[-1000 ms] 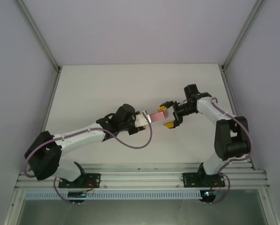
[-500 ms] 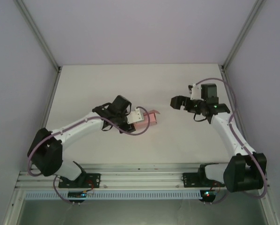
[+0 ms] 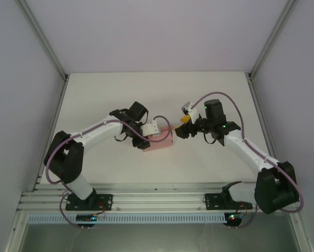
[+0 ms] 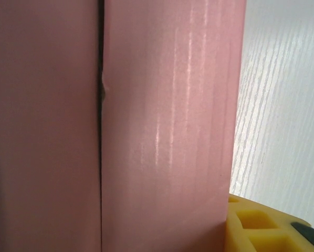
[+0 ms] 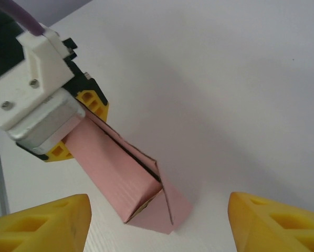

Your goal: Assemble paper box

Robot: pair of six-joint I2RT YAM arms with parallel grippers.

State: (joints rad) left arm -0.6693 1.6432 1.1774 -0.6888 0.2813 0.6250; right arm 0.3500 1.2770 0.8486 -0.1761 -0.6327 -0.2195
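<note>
Two grippers meet at the paper box (image 3: 159,142) near the middle of the table (image 3: 104,100) in the top view. The left gripper (image 3: 148,132) is clamped on it, the right gripper (image 3: 182,130) just beside its right end.

From the left wrist, a long seam (image 4: 101,105) is seen almost closed.

From the right wrist, spread fingers (image 5: 41,220) flank a loose end flap (image 5: 170,202); it should be pressed in squarely against the left hold.

On the white table (image 3: 120,94), the pink thin-card paper box (image 3: 159,142) lies between the left gripper (image 3: 148,136), at its left end, and the right gripper (image 3: 181,127).
</note>
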